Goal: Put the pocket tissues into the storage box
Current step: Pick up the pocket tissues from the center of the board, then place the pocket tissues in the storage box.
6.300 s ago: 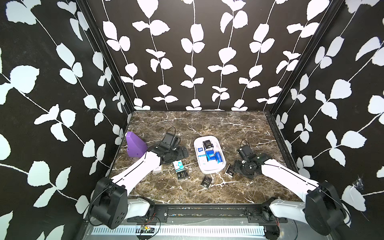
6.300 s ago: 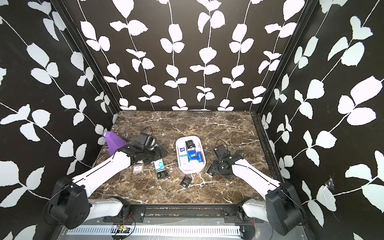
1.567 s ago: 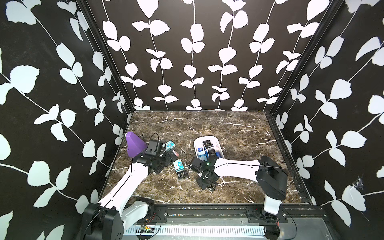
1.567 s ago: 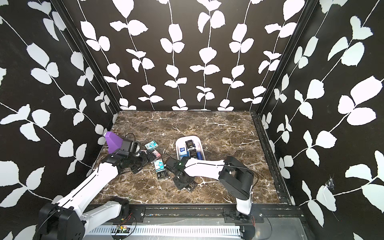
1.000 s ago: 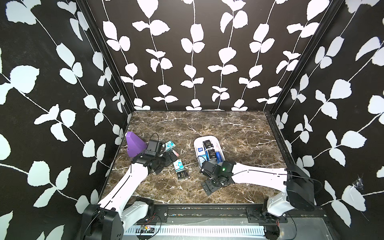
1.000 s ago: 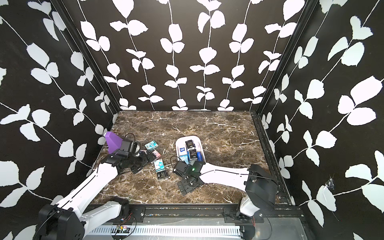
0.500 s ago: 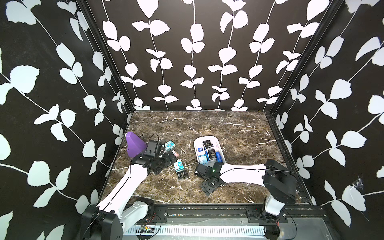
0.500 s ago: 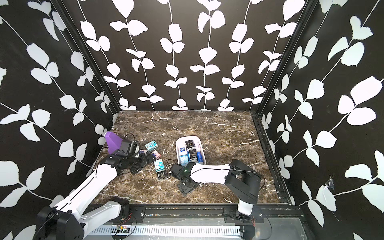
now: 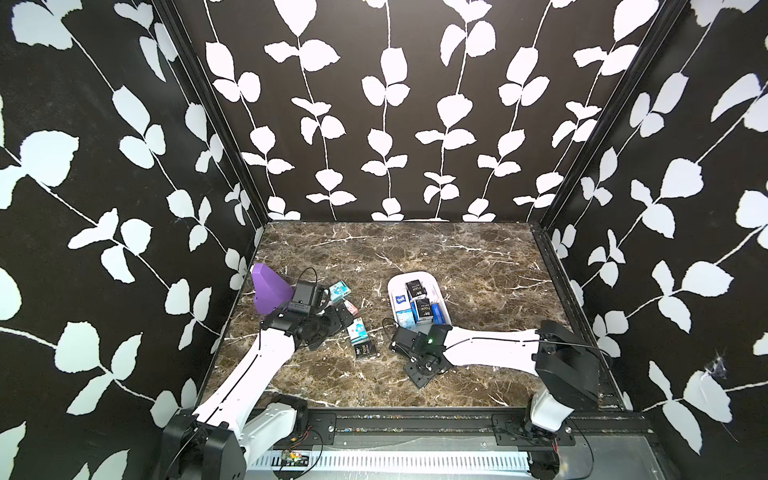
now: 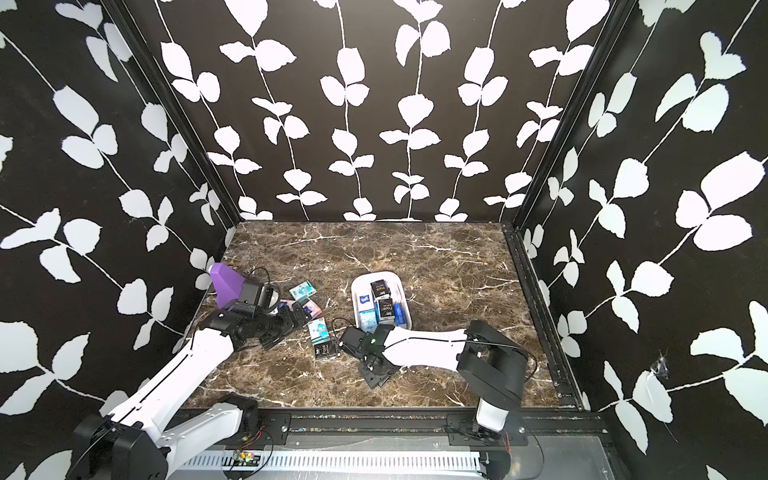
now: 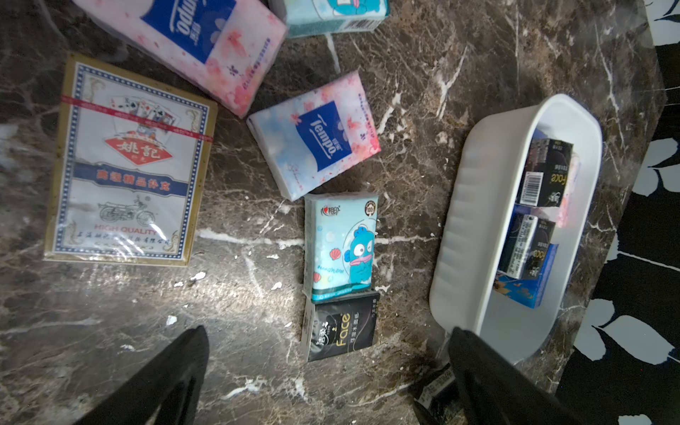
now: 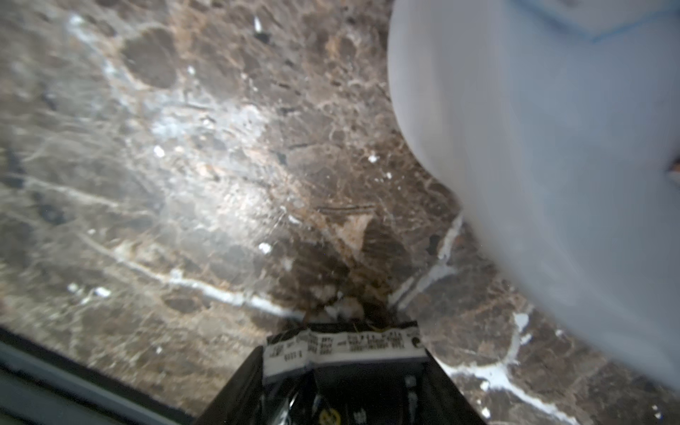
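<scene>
The marble table (image 9: 457, 257) is your stage. The storage box (image 9: 417, 274) sits mid-table with the job partly done; I count roughly half a dozen pocket tissues inside, black (image 9: 412, 287) and blue (image 9: 436, 311) among them. The purple wedge (image 9: 268, 289) and the playing-card deck (image 11: 128, 162) are not yours to move.

Now the arms. Your left gripper (image 11: 327, 335) hangs above the loose cluster on its own side of the box, jaws spread wide and holding nothing. Your right gripper (image 12: 344, 346) is down at the table just in front of the box, with a black pack (image 9: 417, 379) between its jaws. That wrist view is blurred, so you cannot tell whether they are pressing on it yet.

Still to go: two pink Tempo packs (image 11: 312, 136), a teal pack (image 9: 340, 289), the teal cartoon pack (image 11: 340, 244) and, touching its end, the black Face pack (image 11: 340, 327), all on the marble. Add the one at your right jaws and that makes six outside the box. By my reckoning you are about halfway.
</scene>
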`<move>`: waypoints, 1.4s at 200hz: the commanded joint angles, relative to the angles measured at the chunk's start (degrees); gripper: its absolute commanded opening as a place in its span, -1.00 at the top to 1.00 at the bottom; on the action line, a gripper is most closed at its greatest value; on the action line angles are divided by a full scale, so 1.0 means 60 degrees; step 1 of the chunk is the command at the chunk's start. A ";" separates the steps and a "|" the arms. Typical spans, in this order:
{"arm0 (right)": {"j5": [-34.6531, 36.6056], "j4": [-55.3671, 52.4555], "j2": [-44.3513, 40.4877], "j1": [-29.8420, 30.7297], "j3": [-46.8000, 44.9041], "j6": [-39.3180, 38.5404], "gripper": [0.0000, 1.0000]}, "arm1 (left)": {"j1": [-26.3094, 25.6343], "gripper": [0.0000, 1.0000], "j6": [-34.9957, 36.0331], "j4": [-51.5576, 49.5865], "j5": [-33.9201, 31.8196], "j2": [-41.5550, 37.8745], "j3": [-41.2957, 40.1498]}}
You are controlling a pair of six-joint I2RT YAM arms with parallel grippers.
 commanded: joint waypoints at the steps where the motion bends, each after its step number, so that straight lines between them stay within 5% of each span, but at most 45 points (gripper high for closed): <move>1: -0.0007 -0.0735 -0.0744 0.0101 0.0085 0.0096 -0.14 | 0.0037 -0.98 0.0029 0.0058 0.0057 -0.0228 -0.0152; 65: 0.0689 -0.2533 -0.1771 -0.0167 0.1590 -0.1457 -0.15 | 0.0033 -0.97 0.0074 0.0232 0.0002 -0.0183 -0.0116; 203: 0.0576 -0.2712 0.3277 -0.2551 0.7135 -0.7143 -0.25 | 0.0039 -0.98 0.1119 -0.0319 -0.0400 0.0494 0.0761; 280: 0.0431 -0.2822 0.4844 -0.3223 0.8982 -0.8751 -0.36 | 0.0039 -0.98 0.1307 -0.0620 -0.0496 0.0391 0.0689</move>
